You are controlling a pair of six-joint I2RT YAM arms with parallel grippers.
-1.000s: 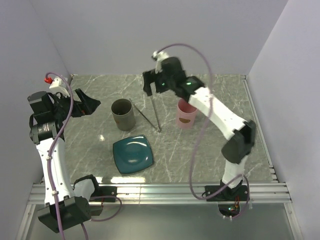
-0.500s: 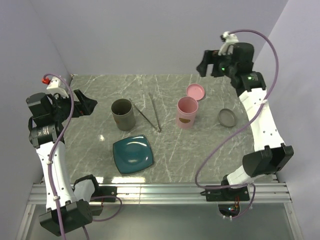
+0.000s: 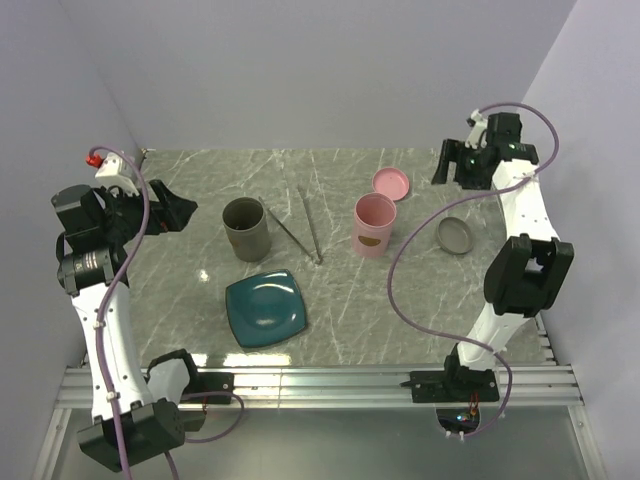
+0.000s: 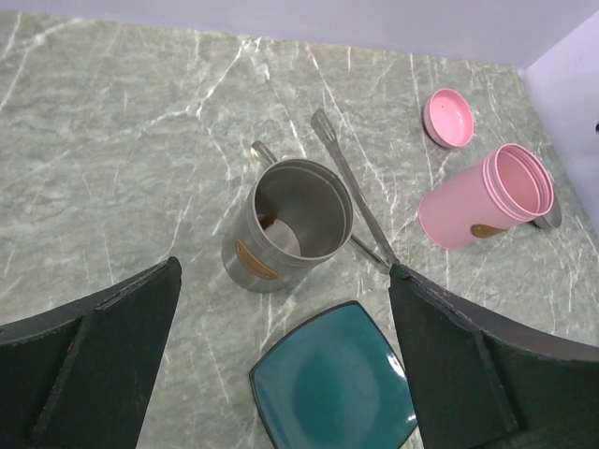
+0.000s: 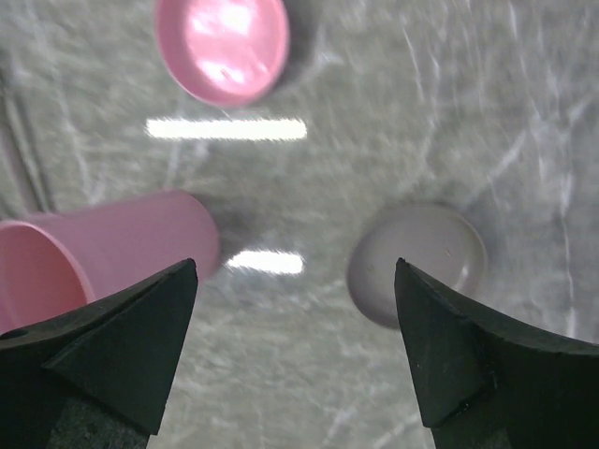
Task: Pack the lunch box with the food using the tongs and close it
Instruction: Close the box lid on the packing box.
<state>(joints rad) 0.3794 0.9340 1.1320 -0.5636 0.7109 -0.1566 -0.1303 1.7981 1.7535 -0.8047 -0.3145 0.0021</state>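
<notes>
Both tools have fingers apart, holding nothing: left tool (image 3: 172, 212) by left wall, right tool (image 3: 452, 165) high at back right. Tongs (image 3: 310, 228) lie flat on worktop betw. grey cup (image 3: 246, 228) & pink cup (image 3: 374, 226), joined end nr teal plate (image 3: 266, 308). Prob. light, stiff, slick steel, so pinch across both arms mid-length. Food: can't spot.

You've got a grey-green marbled tabletop (image 3: 400, 310) veined in white. Colours on it: a teal square plate (image 3: 265, 309), slim silver metal tongs (image 3: 309, 225), a brown-labelled pink plastic cylinder (image 3: 373, 227), a pink round lid (image 3: 390, 183), a brown-labelled grey metal cylinder (image 3: 246, 229), a grey round lid (image 3: 455, 236).
</notes>
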